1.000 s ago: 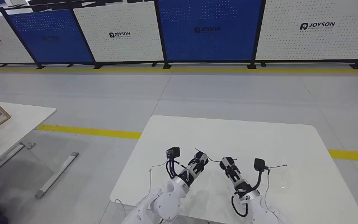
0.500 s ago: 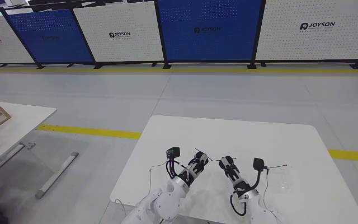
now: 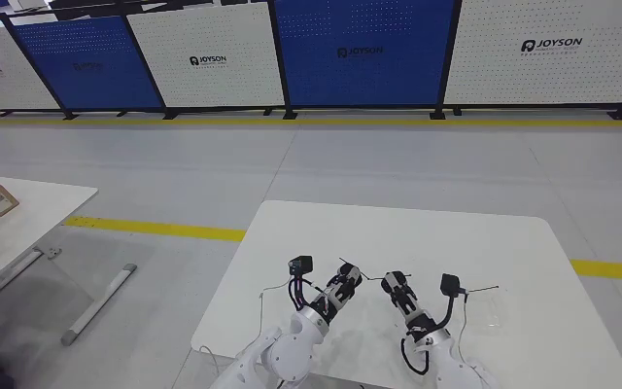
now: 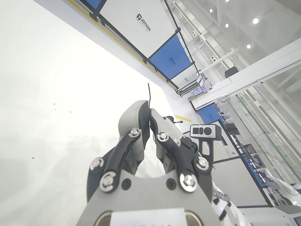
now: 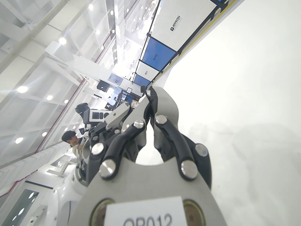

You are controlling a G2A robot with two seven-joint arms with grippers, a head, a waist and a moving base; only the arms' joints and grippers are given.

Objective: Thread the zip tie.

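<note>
From above, my two arms were at the lower middle of the frame, over the white desk point(image 3: 437, 229). My left fingers point(image 3: 353, 276) and my right fingers point(image 3: 392, 283) were near each other but apart. The zip tie point(image 3: 341, 261) showed as a thin black line going out from the left fingers toward the upper left.

In the left wrist view, my left fingers point(image 4: 131, 116) were closed on the zip tie point(image 4: 148, 92). Its thin strip stood out past the tips, above the desk point(image 4: 58, 71).

In the right wrist view, my right fingers point(image 5: 167, 105) were closed on a short black piece point(image 5: 144, 90), held at the very tips. I could not tell if this piece was part of the same tie.
</note>
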